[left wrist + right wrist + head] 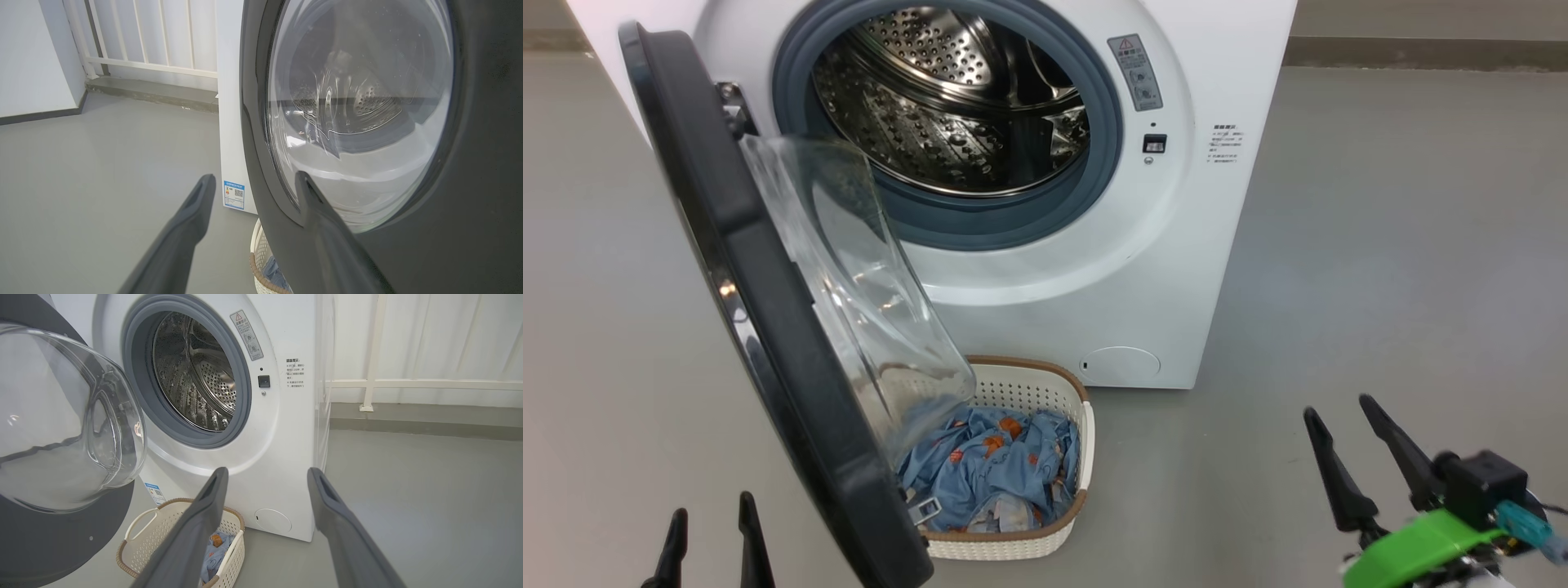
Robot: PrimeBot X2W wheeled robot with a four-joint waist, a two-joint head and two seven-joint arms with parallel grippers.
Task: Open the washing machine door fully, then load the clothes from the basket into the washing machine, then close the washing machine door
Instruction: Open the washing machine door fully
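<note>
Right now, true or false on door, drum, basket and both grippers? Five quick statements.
1. The washing machine door stands open. True.
2. The clothes lie in the drum. False: they lie in the basket, and the part of the drum that shows is bare.
3. The basket stands on the floor before the washing machine. True.
4. The right gripper is shut on the clothes. False: it is open and holds nothing.
5. The left gripper is open. True.
</note>
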